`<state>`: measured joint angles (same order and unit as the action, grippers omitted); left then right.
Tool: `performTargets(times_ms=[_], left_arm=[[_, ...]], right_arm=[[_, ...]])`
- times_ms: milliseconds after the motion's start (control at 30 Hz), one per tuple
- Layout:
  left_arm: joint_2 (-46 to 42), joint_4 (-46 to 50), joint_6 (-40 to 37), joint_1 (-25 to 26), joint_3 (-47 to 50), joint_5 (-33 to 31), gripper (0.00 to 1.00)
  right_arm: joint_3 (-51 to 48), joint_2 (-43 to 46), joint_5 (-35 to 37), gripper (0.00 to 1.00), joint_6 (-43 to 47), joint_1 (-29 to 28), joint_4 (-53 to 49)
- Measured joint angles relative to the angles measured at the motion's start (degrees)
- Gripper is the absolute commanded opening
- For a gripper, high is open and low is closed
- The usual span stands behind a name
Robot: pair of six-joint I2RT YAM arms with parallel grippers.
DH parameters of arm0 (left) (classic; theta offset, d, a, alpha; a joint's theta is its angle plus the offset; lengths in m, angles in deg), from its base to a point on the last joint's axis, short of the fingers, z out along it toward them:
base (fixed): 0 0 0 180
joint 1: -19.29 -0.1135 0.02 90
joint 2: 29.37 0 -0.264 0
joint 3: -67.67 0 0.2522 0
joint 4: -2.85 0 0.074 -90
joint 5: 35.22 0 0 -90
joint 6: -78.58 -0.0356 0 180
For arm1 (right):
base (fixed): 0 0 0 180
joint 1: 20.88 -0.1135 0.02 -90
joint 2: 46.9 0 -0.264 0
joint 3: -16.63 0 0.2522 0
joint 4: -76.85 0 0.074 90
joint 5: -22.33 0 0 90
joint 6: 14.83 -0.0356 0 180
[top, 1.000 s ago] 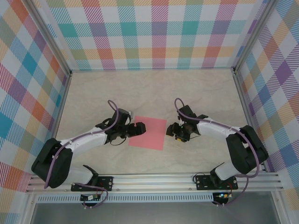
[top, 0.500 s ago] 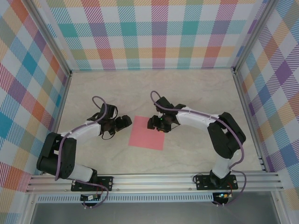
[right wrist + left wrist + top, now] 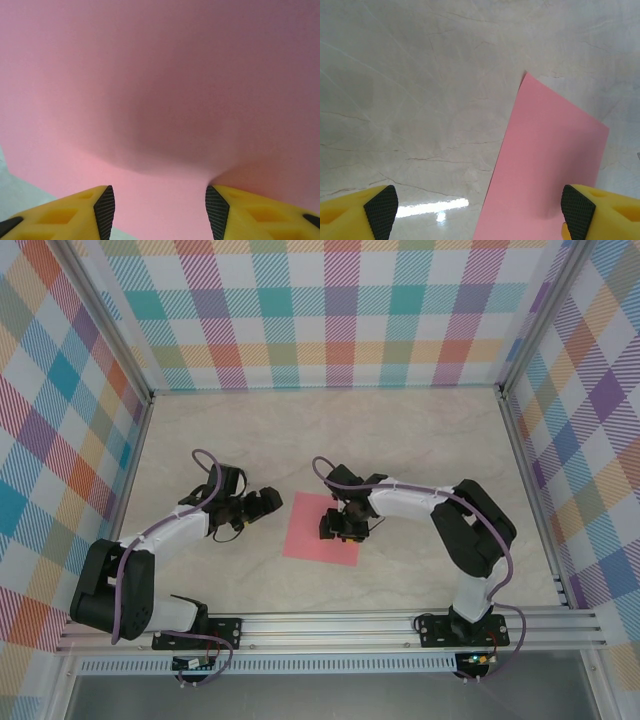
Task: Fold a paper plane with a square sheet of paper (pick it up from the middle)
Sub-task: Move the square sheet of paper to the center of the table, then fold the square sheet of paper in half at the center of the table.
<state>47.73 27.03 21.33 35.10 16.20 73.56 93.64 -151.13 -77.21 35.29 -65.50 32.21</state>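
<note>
Sheet: the square sheet of paper point(image 3: 308, 543) lies flat on the marbled tabletop point(image 3: 430, 450), roughly centred between the arms, unfolded, no crease visible. No plane yet; task judged at its very start

Right gripper point(image 3: 337, 527): over the middle of the sheet, fingers spread. Wrist view shows both yellow fingers with black pads point(image 3: 104, 206) parted and pink paper point(image 3: 160, 85) across the gap. A soft shadowed dimple or bulge sits between the pads; cannot tell whether the pads touch the sheet or hover just above it. Nothing pinched

Left gripper point(image 3: 263, 503): just beside the sheet's left edge, over bare table, fingers wide apart, empty. Its wrist view shows a sheet corner and one straight edge point(image 3: 545, 165) running toward the right pad point(image 3: 577, 206)

Handling, judged:
- very light and thin; will slide on the glossy top under any sideways push
- limp, no stiffness; will droop either side of a pinch
- flat on the surface, so no edge to get under; pinching at the middle should raise a small ridge to grip
- creases and tears easily; a stray wrinkle would spoil later folds, so close gently
</note>
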Motion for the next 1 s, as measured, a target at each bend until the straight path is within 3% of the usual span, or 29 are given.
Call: performTargets(times_ms=[267,300,367,567,733,1000], left_arm=[[-2.0,0.0,-0.7,0.0,1.2,2.9,0.89],[-2.3,0.0,-0.7,0.0,1.3,3.0,0.89],[-3.0,0.0,-0.7,0.0,1.5,3.1,0.89],[-4.6,0.0,-0.7,0.0,1.9,2.0,0.90],[-4.6,0.1,-1.1,0.0,1.9,1.1,0.90],[-4.2,0.1,-2.6,0.0,1.9,1.0,0.91]], right_arm=[[0.1,1.9,4.0,0.59,9.2,2.8,-7.5],[1.7,1.8,4.9,0.61,9.7,3.0,-9.7],[5.1,1.9,6.0,0.78,9.8,3.0,-11.9],[14.2,-0.3,10.1,0.86,2.4,1.5,-15.6],[21.0,-8.1,14.8,1.00,-3.8,-1.6,-19.8],[22.6,-13.7,15.5,1.00,-7.2,-3.0,-22.2]])
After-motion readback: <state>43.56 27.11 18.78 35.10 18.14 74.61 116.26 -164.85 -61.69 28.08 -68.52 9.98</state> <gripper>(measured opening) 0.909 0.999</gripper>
